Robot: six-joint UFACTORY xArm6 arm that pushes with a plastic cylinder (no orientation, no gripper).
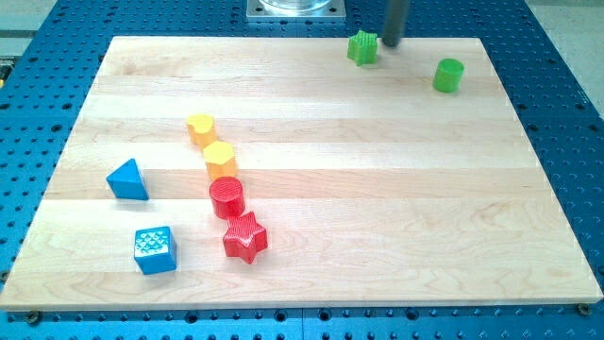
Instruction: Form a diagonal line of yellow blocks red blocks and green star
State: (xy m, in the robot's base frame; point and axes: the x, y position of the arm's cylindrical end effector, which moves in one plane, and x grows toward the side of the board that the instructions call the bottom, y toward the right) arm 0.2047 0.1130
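My tip [390, 42] stands at the view's top edge of the board, just right of the green star [362, 47], very close to it. A yellow heart-like block [200, 128], a yellow hexagon [220, 161], a red cylinder [227, 198] and a red star [245, 237] form a line running down and slightly right in the view's left half. Neighbours in this line touch or nearly touch. The green star lies far from this line, up and to the right.
A green cylinder [448, 75] stands at the view's upper right. A blue triangle [127, 180] and a blue cube [155, 250] sit at the view's lower left. The wooden board [377, 208] lies on a blue perforated table.
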